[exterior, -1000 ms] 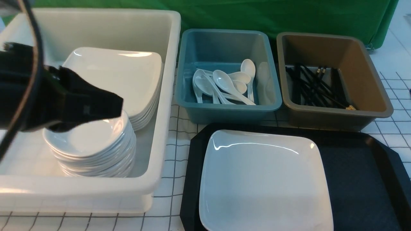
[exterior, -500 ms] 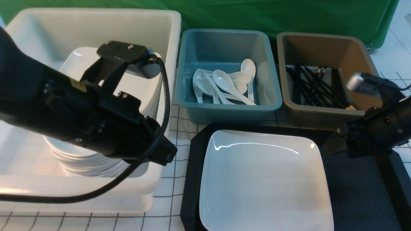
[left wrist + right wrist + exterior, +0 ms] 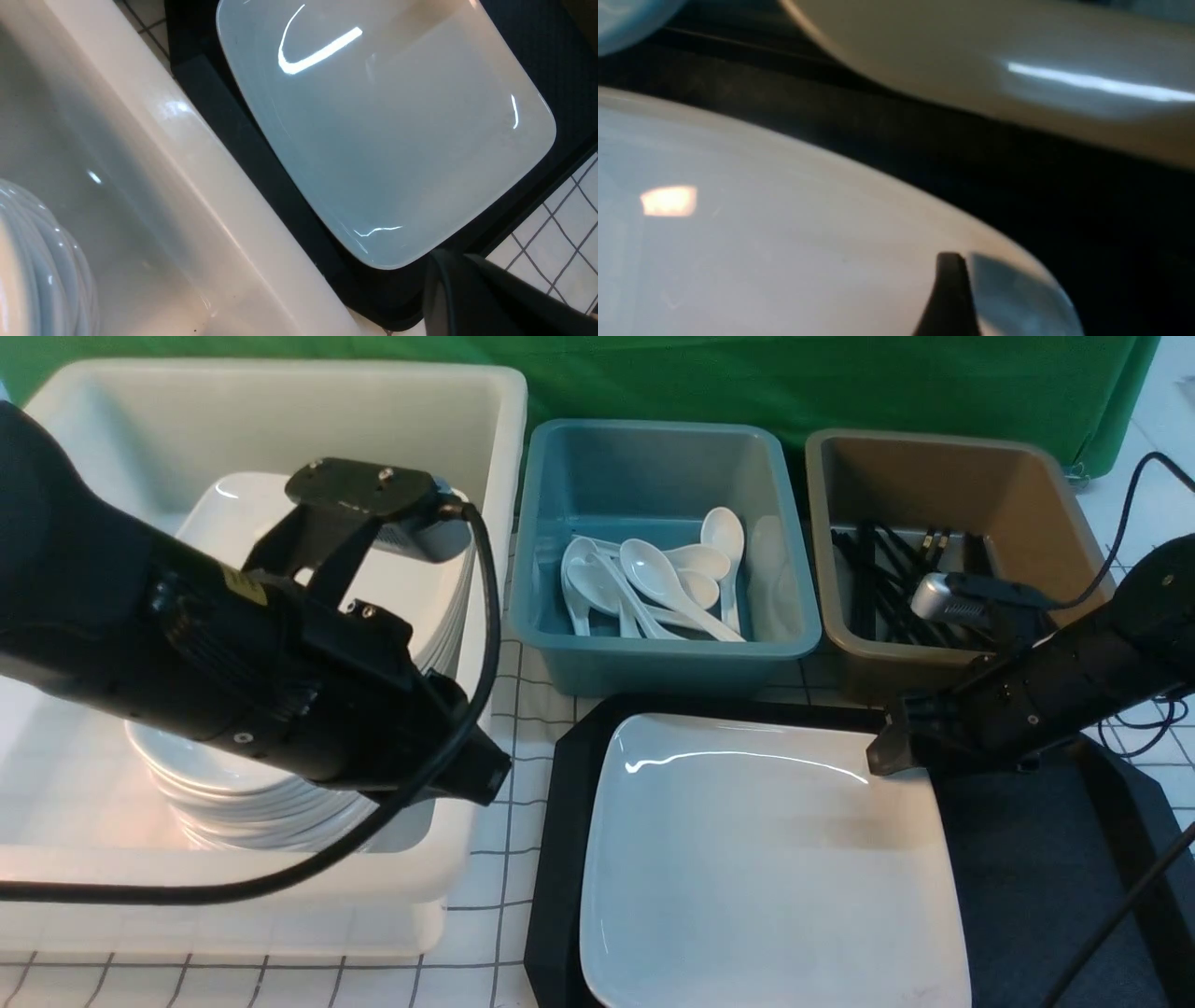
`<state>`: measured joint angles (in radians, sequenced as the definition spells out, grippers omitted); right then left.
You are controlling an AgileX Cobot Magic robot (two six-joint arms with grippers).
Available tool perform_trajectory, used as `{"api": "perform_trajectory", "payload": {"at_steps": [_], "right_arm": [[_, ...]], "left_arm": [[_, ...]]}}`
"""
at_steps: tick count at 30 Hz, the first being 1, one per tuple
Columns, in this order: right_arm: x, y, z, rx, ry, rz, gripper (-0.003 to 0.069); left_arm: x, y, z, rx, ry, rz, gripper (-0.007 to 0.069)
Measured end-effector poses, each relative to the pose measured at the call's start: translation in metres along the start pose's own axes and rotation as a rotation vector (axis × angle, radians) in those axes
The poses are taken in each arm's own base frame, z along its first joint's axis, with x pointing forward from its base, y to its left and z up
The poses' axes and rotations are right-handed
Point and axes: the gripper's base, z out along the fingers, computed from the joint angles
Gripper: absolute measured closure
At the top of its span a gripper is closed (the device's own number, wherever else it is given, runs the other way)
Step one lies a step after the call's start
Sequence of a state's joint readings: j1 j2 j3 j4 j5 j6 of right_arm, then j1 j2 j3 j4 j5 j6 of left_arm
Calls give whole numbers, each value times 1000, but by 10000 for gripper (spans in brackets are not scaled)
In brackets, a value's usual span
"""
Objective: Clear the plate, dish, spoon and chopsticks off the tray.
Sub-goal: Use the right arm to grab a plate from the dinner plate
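Observation:
The large white plate (image 3: 766, 859) lies on the left half of the black tray (image 3: 1027, 859). Nothing else shows on the tray. My left gripper (image 3: 485, 775) is shut and empty, above the white bin's right wall, just left of the tray. In the left wrist view, the left gripper (image 3: 444, 266) hangs near one plate (image 3: 383, 130) corner. My right gripper (image 3: 882, 753) is open at the plate's far right corner. The right wrist view shows one finger (image 3: 950, 289) over the plate's (image 3: 784, 233) rim; the other is hidden.
A white bin (image 3: 485, 523) at left holds a stack of small dishes (image 3: 280, 803) and a stack of large plates (image 3: 411, 541). A blue bin (image 3: 663, 663) holds white spoons (image 3: 653, 579). A brown bin (image 3: 896, 677) holds black chopsticks (image 3: 887, 588). My left arm covers much of the white bin.
My left gripper swung from over the small dishes to the white bin's right wall. My right arm came in from the right and reached the plate's far right corner.

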<state>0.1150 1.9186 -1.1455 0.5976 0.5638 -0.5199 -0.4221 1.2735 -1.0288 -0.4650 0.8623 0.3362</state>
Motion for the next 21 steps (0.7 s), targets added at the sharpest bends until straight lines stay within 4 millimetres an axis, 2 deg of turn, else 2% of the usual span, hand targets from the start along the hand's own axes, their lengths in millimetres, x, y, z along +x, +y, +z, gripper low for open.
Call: {"api": "perform_trajectory", "payload": {"at_steps": [4, 5, 9, 15, 20, 21], "right_arm": [[-1, 4, 3, 5, -12, -13, 148], [-1, 4, 5, 4, -8, -15, 215], [0, 7, 5, -8, 15, -29, 407], [2, 9, -1, -18, 40, -50, 420], [3, 18, -26, -34, 60, -103, 480], [2, 22, -39, -40, 51, -123, 506]], "left_arm": [[0, 1, 0, -12, -2, 8, 627], [-1, 1, 0, -15, -8, 7, 627], [-1, 1, 0, -16, -12, 5, 627], [-1, 2, 0, -21, -11, 7, 627], [-2, 2, 0, -24, -19, 7, 627], [-2, 2, 0, -25, -21, 7, 627]]}}
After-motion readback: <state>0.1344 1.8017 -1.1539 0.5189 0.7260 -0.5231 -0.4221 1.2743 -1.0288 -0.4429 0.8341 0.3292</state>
